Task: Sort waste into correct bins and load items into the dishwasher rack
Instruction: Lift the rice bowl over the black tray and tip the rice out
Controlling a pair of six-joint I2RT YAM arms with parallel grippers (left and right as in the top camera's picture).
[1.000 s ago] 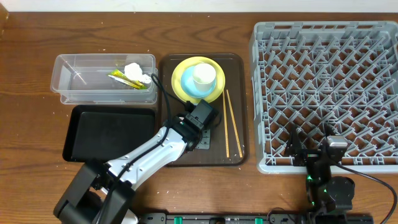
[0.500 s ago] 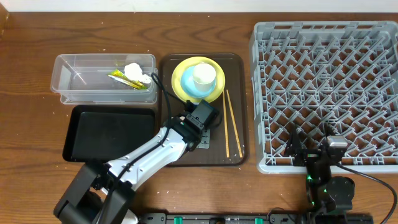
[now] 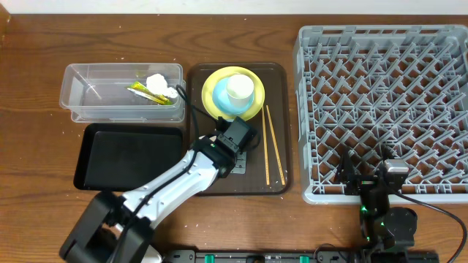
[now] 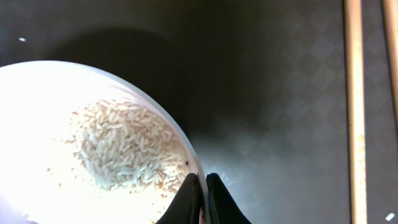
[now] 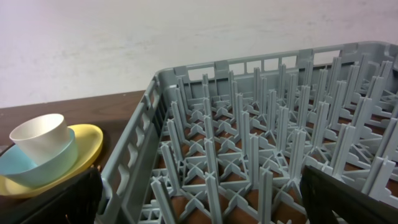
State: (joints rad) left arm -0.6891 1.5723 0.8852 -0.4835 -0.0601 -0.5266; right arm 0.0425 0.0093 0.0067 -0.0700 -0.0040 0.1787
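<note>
The grey dishwasher rack [image 3: 380, 102] fills the right side of the table, its pegs bare. To its left lies a dark brown serving tray [image 3: 256, 183]; left of that sit a black tray [image 3: 128, 157] and, behind it, a clear tub [image 3: 95, 95] holding a crumpled tissue [image 3: 156, 80] and a yellow-green wrapper [image 3: 144, 92]. At the back of the serving tray, a yellow plate [image 3: 212, 84] carries a blue bowl [image 3: 221, 104] with a white cup [image 3: 240, 88] inside. Two chopsticks [image 3: 272, 142] lie along the tray's right edge. The left gripper [image 4: 202, 198] has its fingers pinched on the rim of a white bowl [image 4: 37, 124] over the tray — rice [image 4: 124, 149] lies inside. The right gripper [image 5: 205, 205] hangs at the rack's near edge, fingers wide apart and holding nothing.
</note>
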